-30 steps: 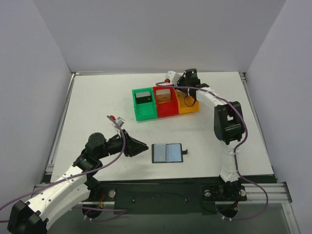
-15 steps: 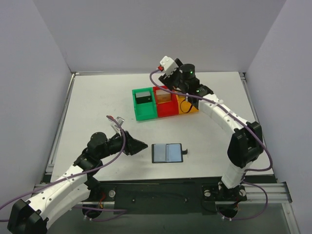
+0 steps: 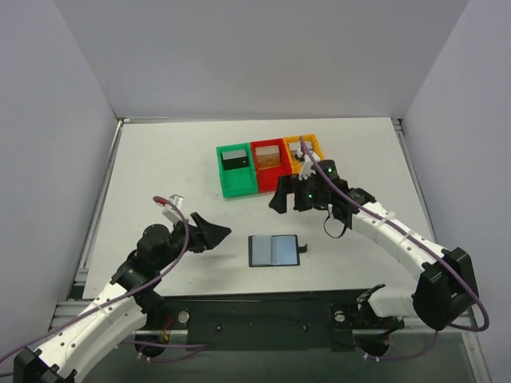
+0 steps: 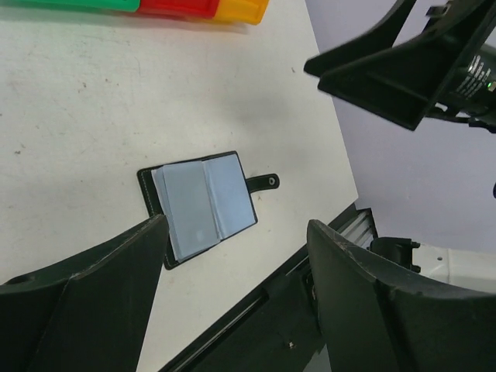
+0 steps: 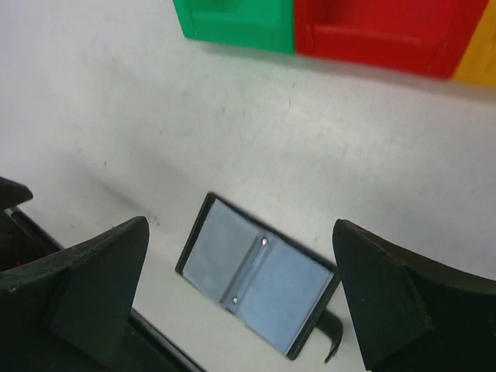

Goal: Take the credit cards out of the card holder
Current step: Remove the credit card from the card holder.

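Card holder (image 3: 274,250), flat, black, folded open, lies low centre of the top view, long axis left-to-right. Your left claw (image 3: 214,234), jaws apart and empty, faces its left end. Your right claw (image 3: 287,199), equally spread, hangs just above it in frame, short of the green, red and orange plastic bins (image 3: 236,187).

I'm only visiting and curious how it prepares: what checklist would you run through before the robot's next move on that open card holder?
1. Card holder lying open, flat on the table: ok.
2. Left end effector open, empty: ok.
3. Right end effector open, empty: ok.
4. Neither end effector touching the card holder: ok.
5. Cards present in its pockets: cannot tell.
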`<state>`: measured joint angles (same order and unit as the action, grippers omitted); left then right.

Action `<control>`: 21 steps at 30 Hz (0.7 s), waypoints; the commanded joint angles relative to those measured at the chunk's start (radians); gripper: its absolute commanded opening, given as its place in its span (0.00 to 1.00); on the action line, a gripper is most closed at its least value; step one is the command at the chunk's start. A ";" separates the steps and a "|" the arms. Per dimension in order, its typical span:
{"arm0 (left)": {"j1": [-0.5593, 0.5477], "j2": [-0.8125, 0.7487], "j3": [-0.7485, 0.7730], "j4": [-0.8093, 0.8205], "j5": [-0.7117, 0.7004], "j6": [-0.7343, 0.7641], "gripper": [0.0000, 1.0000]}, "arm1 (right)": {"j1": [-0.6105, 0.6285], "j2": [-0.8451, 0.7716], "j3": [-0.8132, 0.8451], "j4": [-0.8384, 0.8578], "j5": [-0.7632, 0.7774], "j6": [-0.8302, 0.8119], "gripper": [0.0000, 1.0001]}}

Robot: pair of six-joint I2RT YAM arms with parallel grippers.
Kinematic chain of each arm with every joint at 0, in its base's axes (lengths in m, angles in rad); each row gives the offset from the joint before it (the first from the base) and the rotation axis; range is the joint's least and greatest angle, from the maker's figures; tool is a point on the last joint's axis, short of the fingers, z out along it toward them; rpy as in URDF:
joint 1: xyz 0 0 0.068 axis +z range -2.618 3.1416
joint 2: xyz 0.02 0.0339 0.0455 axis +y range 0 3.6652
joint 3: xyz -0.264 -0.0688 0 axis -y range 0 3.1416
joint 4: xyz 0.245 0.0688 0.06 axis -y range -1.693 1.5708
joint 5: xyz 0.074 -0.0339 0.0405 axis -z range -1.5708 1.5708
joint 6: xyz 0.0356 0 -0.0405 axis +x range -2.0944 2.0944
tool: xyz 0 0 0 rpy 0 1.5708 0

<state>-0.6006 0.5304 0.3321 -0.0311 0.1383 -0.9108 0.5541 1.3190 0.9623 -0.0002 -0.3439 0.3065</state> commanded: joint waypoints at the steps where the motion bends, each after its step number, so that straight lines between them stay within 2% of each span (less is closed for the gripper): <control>1: -0.001 0.013 -0.059 0.069 0.042 -0.054 0.82 | 0.140 -0.102 -0.045 -0.111 0.157 0.073 1.00; 2: -0.002 0.035 -0.067 0.076 0.056 -0.060 0.82 | 0.223 -0.122 -0.045 -0.179 0.260 0.060 1.00; 3: -0.008 0.048 -0.074 0.097 0.073 -0.065 0.81 | 0.287 -0.130 -0.053 -0.201 0.431 0.074 1.00; 4: -0.014 0.075 -0.076 0.103 0.079 -0.065 0.79 | 0.303 -0.145 -0.060 -0.233 0.480 0.112 1.00; 6: -0.054 0.117 -0.065 0.120 0.051 -0.059 0.79 | 0.305 -0.188 -0.121 -0.207 0.496 0.170 1.00; 7: -0.109 0.132 -0.051 0.126 0.025 -0.053 0.78 | 0.299 -0.211 -0.178 -0.183 0.493 0.190 1.00; 8: -0.135 0.155 -0.044 0.128 -0.035 -0.048 0.79 | 0.291 -0.242 -0.209 -0.152 0.476 0.236 1.00; 9: -0.201 0.170 -0.021 0.122 -0.064 -0.037 0.79 | 0.259 -0.257 -0.247 -0.132 0.374 0.241 1.00; 11: -0.267 0.215 0.008 0.109 -0.131 -0.033 0.79 | 0.265 -0.285 -0.293 -0.104 0.353 0.235 1.00; 15: -0.280 0.295 -0.004 0.158 -0.157 -0.069 0.74 | 0.322 -0.247 -0.283 -0.168 0.433 0.204 1.00; 18: -0.280 0.318 -0.018 0.185 -0.172 -0.088 0.69 | 0.354 -0.172 -0.255 -0.222 0.489 0.213 0.94; 21: -0.280 0.322 -0.011 0.137 -0.203 -0.100 0.65 | 0.417 -0.129 -0.244 -0.215 0.560 0.224 0.88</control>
<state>-0.8757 0.8501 0.2943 0.0772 0.0017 -0.9844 0.9134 1.1435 0.6735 -0.1749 0.0921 0.5053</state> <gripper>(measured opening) 0.673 0.909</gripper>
